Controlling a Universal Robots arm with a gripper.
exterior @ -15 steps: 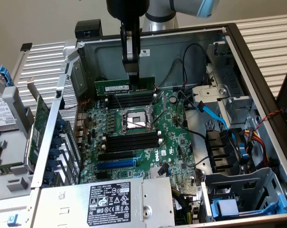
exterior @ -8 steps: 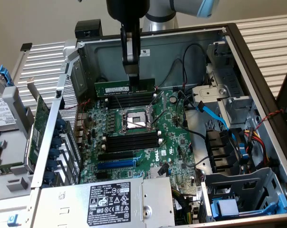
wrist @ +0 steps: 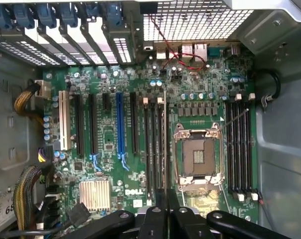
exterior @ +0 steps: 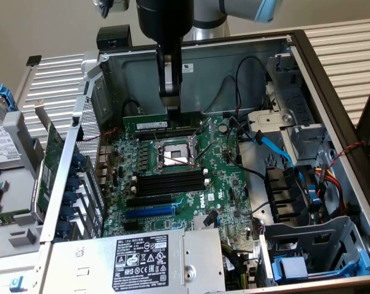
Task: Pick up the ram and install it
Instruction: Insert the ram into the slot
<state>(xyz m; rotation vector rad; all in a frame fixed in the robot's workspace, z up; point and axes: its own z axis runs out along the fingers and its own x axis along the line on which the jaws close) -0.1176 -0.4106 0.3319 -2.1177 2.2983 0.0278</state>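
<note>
Gripper (exterior: 171, 109) is down inside the open case (exterior: 313, 67), jaws clenched on the ram (exterior: 147, 124). The stick stands on edge, gripped roughly mid-length, on the far side of the CPU socket (exterior: 173, 154) as I stand. From the wrist view the ram (wrist: 165, 149) shows edge-on as a thin line running out from between the fingers (wrist: 155, 216), lying along the memory slots (wrist: 153, 144) just beside the socket (wrist: 196, 157). Cannot tell whether its bottom edge has entered a slot or only hangs just over one.

Risks, my read:
- Misalignment. The slots sit tight side by side, so a small sideways offset puts the edge on a slot wall or into the neighbouring slot. Pushing then would flex the motherboard (exterior: 228, 184) or chip the stick.
- Tilt. With one narrow grip near the middle, the stick could rock, so one end goes in first and the other rides high.
- End clips (wrist: 145, 101). Cannot tell if they are open. If they are shut, the ram will not seat and force builds up.
- Notch orientation is not visible. If reversed, it jams.
- Socket is open and bare right beside the stick. A slip or drop toward it could damage the contacts.
- Loose wires (exterior: 236, 110) hang near the stick's end at the exterior view's right and could snag.
</note>
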